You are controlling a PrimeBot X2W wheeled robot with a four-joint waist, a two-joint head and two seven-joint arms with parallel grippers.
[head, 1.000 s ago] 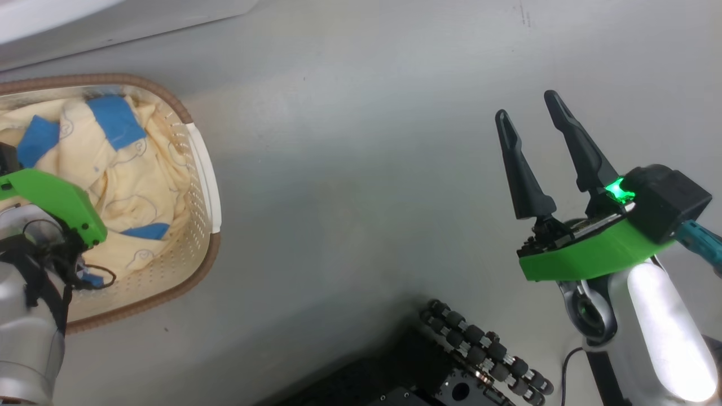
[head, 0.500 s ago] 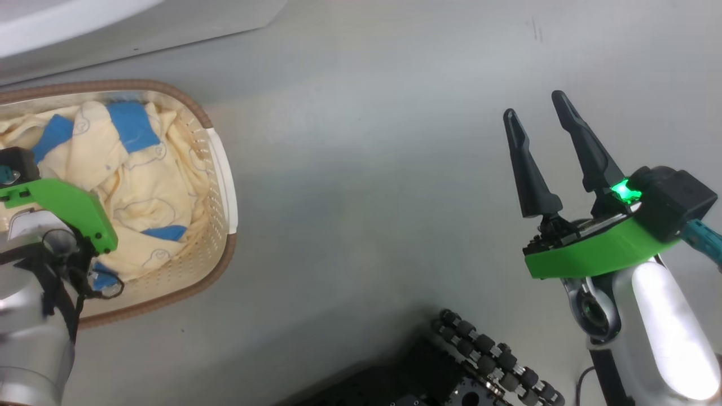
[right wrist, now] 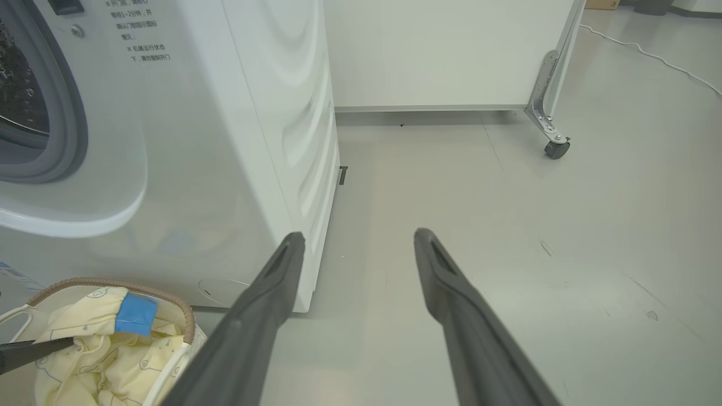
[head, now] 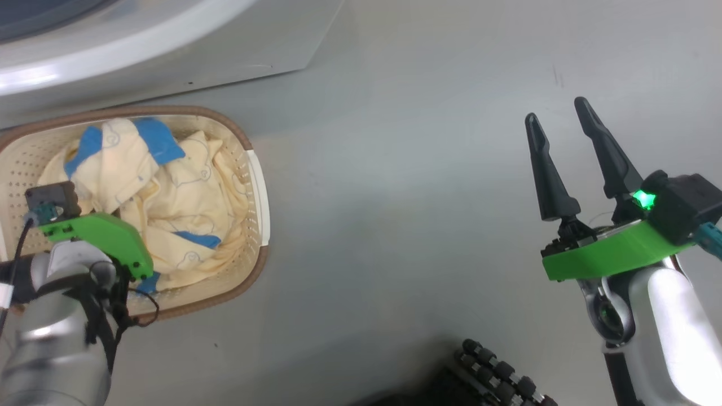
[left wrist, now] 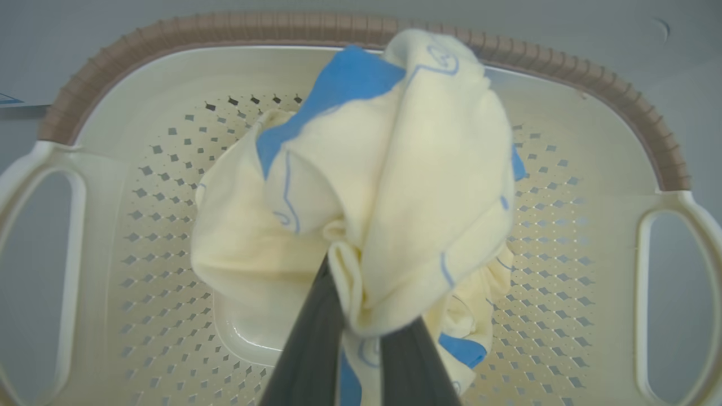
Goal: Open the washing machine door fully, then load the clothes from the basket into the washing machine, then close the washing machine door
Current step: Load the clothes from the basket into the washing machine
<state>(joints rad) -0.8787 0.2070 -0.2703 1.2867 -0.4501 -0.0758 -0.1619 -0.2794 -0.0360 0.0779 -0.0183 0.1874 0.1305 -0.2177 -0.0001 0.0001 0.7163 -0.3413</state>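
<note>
The left hand has its two fingers pressed nearly together, pinching a fold of the clothes. The pale yellow cloth with its blue trim bunches over and beyond the fingertips. Directly under this hand lies the basket, its perforated floor bare on both sides of the bundle and a handle out to each side. More cloth trails down past the fingers towards the basket floor. From the head, the clothes are heaped inside the basket, with the left wrist's green bracket over their near edge. The right hand is well apart from the basket, spread wide and holding nothing, over the bare grey floor. Ahead and to the left of the right hand stands the washer, its grey gasket and drum opening at the far left. The basket sits at the washer's foot.
</note>
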